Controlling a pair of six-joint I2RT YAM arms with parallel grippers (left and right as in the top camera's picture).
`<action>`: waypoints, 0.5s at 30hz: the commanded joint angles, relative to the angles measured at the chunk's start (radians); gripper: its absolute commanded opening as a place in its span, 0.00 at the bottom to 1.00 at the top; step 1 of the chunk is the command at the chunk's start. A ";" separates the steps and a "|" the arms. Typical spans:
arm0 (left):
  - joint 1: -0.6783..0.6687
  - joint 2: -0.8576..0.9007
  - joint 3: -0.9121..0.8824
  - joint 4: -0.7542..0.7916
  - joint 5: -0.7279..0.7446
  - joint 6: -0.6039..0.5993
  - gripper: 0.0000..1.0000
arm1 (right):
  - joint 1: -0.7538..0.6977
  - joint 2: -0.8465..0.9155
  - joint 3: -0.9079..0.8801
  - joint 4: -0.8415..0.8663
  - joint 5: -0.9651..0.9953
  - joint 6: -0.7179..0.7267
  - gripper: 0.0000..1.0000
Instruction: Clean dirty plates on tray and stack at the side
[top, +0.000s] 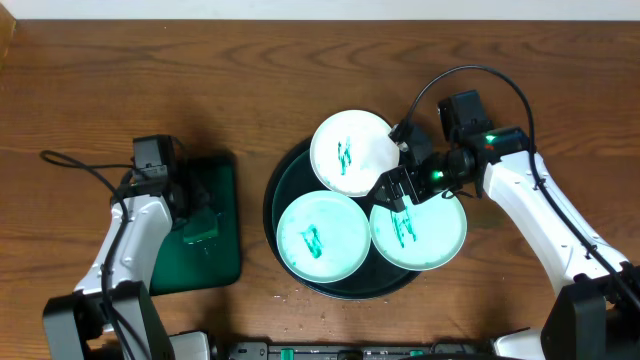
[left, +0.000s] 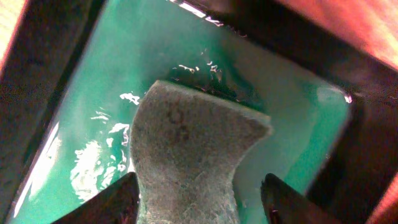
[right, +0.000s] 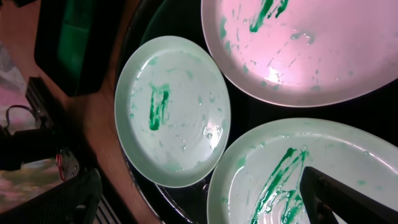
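My left claw (left: 196, 202) is open around the wet sponge (left: 189, 152) in the green tub (top: 205, 225), so I should close on it and lift it slowly while my right claw (top: 400, 190), fingers apart, steadies the smeared plate (top: 420, 230) on the round tray (top: 290, 170).

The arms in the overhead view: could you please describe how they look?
Both arms have white link shells with black joints, black wrist camera blocks and looping black cables. The right arm shows a green light near its black gripper; the left arm ends in a black gripper.
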 joint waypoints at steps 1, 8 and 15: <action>0.002 -0.018 0.025 -0.016 0.010 0.012 0.72 | 0.010 -0.001 0.025 0.003 -0.019 0.008 0.99; 0.002 -0.008 0.025 -0.023 0.009 0.013 0.54 | 0.010 -0.001 0.025 0.009 -0.019 0.008 0.99; 0.002 0.039 0.025 -0.020 0.006 0.016 0.40 | 0.010 -0.001 0.025 0.008 -0.019 0.008 0.99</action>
